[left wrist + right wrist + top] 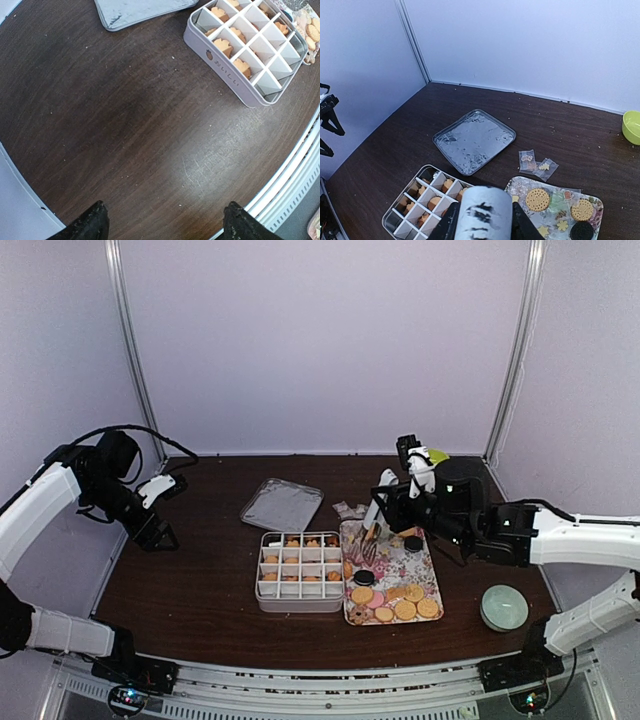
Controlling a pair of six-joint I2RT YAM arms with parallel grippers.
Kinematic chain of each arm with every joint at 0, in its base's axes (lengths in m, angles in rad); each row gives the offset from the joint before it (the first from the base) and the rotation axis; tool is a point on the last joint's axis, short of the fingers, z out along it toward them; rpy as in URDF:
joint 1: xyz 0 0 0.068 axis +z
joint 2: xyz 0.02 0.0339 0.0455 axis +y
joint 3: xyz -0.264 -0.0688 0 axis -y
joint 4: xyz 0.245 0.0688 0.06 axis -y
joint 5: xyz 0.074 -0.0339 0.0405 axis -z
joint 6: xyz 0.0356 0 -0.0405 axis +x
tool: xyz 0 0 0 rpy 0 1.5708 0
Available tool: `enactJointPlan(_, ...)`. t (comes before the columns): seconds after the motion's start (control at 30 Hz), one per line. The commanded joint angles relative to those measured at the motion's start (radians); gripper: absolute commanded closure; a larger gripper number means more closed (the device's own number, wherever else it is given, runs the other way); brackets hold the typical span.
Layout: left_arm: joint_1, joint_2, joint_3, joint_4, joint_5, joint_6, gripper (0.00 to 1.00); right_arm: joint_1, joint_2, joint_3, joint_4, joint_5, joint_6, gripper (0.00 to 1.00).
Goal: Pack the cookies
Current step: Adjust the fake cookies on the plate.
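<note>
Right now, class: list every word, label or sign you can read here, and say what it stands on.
"おいしい", beside a small apple-like mark: on the outer wall of the box.
Black marks on the white cylinder: not readable as text.
Print on the packets: too small to read.

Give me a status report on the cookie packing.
Left fingers open over table. Right fingers shut on tongs above tray. Cookies split between box and tray. Nothing blocking box.

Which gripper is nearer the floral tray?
Right. The right gripper, holding tongs, hovers over the floral tray; the left gripper sits far left, beyond the divided box.
</note>
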State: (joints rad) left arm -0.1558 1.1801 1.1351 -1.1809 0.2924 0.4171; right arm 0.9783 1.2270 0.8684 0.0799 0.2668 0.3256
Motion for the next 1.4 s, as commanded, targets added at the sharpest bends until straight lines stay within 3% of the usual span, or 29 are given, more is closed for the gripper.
enactJointPlan(0.0,0.009,0.004,0.017,0.003,0.021,0.007,0.19,-0.002,0.032,-0.009,0.050,0.004,0.026,0.71)
enactJointPlan(0.33,0.009,0.011,0.022,-0.003,0.019,0.011,0.19,0.010,0.090,0.004,0.108,-0.051,0.046,0.72)
enactJointPlan(1.0,0.009,0.006,0.001,0.004,0.027,0.015,0.19,0.093,0.098,0.056,0.072,-0.010,0.003,0.72)
enactJointPlan(1.13,0.009,0.003,-0.004,0.007,0.024,0.017,0.19,0.093,0.123,0.062,0.050,0.014,-0.004,0.65)
enactJointPlan(1.37,0.009,-0.001,-0.006,0.006,0.022,0.017,0.19,0.094,0.156,0.061,0.056,0.022,-0.007,0.63)
